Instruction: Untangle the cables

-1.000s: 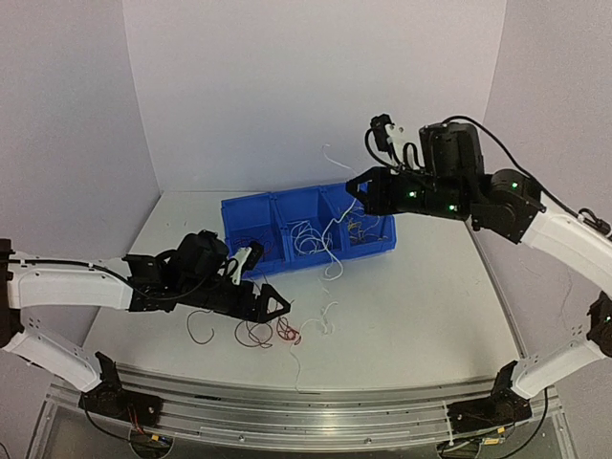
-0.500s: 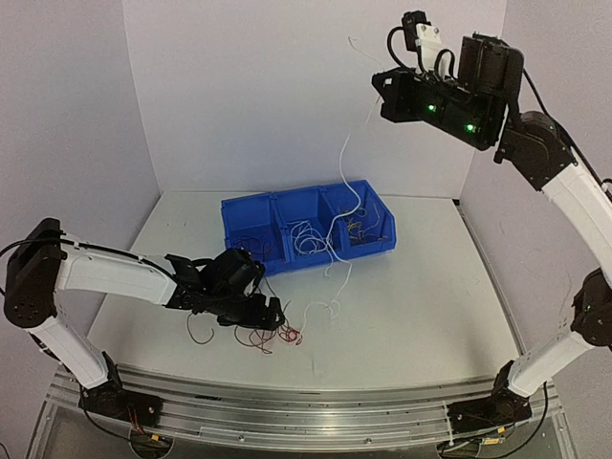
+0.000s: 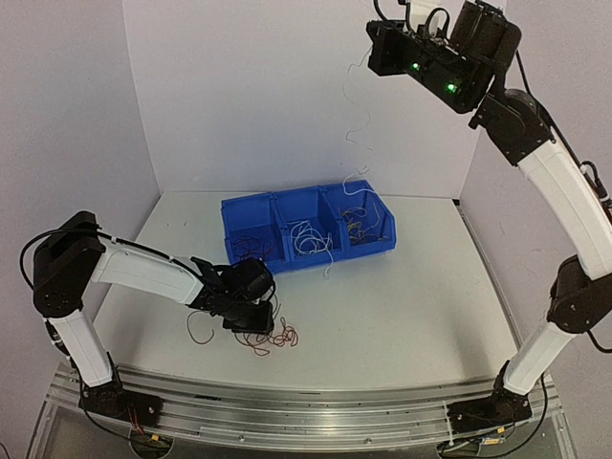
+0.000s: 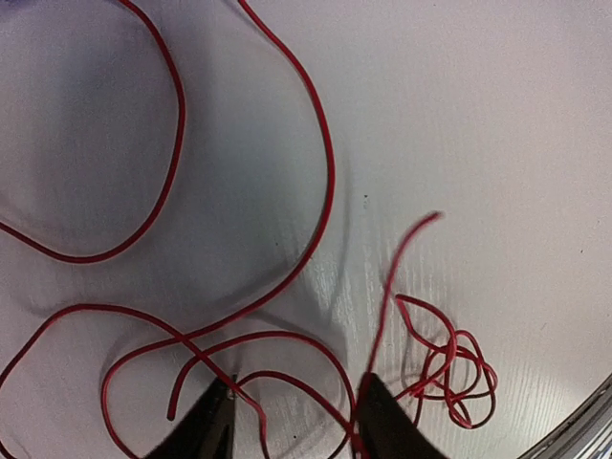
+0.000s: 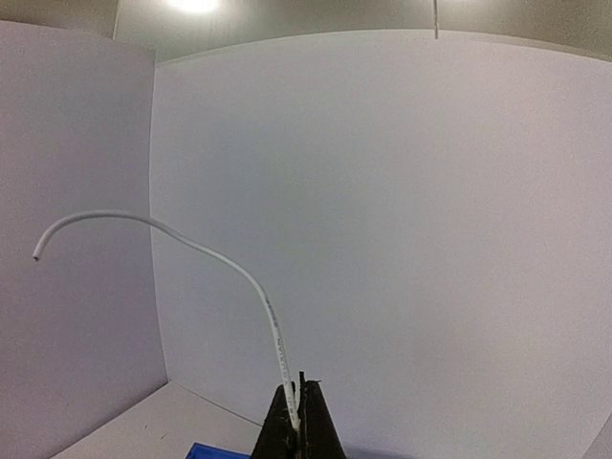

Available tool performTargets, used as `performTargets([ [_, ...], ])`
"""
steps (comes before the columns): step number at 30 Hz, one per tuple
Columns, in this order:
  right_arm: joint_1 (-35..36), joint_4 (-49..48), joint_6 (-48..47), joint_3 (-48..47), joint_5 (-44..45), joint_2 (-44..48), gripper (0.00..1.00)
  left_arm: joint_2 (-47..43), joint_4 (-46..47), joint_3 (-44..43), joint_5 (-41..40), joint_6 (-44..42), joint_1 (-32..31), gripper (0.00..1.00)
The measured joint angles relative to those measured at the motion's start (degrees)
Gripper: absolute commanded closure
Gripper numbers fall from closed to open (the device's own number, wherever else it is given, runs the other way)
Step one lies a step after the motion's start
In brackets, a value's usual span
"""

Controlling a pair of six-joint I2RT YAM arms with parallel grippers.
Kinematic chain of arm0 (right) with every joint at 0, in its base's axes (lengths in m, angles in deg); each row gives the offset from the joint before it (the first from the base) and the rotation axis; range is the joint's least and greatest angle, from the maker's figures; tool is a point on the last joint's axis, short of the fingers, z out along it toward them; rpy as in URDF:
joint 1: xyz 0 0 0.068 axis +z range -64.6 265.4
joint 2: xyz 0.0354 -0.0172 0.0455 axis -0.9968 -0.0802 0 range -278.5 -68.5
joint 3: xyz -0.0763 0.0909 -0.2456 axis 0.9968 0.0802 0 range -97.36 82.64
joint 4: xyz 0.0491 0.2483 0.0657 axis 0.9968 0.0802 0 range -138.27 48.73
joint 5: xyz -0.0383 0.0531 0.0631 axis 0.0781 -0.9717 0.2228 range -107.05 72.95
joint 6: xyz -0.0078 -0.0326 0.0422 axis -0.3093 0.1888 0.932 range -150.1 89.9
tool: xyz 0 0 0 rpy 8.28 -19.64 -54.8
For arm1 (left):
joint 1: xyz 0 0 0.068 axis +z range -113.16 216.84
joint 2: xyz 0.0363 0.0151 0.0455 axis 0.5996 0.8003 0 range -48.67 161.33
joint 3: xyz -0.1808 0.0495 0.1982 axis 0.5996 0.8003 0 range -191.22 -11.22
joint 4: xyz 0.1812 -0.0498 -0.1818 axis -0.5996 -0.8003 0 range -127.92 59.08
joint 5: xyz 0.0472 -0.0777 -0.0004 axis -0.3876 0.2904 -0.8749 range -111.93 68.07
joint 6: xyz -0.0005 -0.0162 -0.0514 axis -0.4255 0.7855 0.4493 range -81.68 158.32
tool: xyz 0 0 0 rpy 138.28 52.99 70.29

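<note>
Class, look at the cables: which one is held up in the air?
The white cable, pinched in the right gripper high up and hanging toward the blue bin; the red cables lie flat on the table.

Blue bin (image 3: 363, 251), red cables (image 4: 331, 172), white cable (image 5: 279, 344), white table (image 3: 411, 306)

**Setting:** robotics laboratory test cell.

**Evidence:**
- A left arm (image 3: 134, 273) and a right arm (image 3: 564, 191), both white and black, are bolted to an aluminium rail (image 3: 316, 411) at the near edge of a white table (image 3: 421, 306).
- Plain white panel walls (image 3: 239, 96) close in three sides.
- A blue bin (image 3: 363, 252) of three compartments holds thin cables (image 3: 308, 237).
- A ceiling lamp (image 5: 194, 5) glows overhead.
</note>
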Motion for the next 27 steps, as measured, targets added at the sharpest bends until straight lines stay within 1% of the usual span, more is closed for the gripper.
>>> performTargets([
  [1, 0.0, -1.1, -0.4, -0.2, -0.6, -0.6, 1.00, 0.0, 0.0, 0.0, -0.2, 0.2, 0.0, 0.87],
  [2, -0.1, -2.1, -0.9, -0.3, -1.2, -1.2, 1.00, 0.0, 0.0, 0.0, -0.4, 0.5, 0.0, 0.94],
  [3, -0.1, -3.4, -1.4, -0.3, -2.0, -1.9, 1.00, 0.0, 0.0, 0.0, -0.5, 0.5, 0.0, 0.99],
  [4, -0.2, -4.9, -1.9, -0.3, -3.0, -2.7, 1.00, 0.0, -0.1, 0.0, -0.6, 0.5, 0.0, 1.00],
  [8, -0.4, -10.9, -4.6, -1.9, -6.0, -8.8, 1.00, 0.0, 0.0, 0.0, -0.6, 0.9, 0.0, 1.00],
  [11, -1.0, -13.9, -6.5, -6.1, -8.5, -16.1, 1.00, -0.4, 0.2, 0.0, 0.0, 1.3, 0.0, 1.00],
  [16, -3.3, -16.0, -7.7, -14.6, -10.4, -27.7, 1.00, -2.1, 1.9, 0.4, 3.1, 1.7, 0.0, 1.00],
  [20, -7.4, -16.6, -3.6, -16.2, -11.5, -31.1, 1.00, -4.6, 3.7, 1.9, 5.8, 1.6, 0.0, 1.00],
  [27, -16.6, -18.8, 3.9, -18.2, -11.3, -31.3, 1.00, -7.1, 5.9, 3.9, 9.2, 1.0, -0.2, 1.00],
])
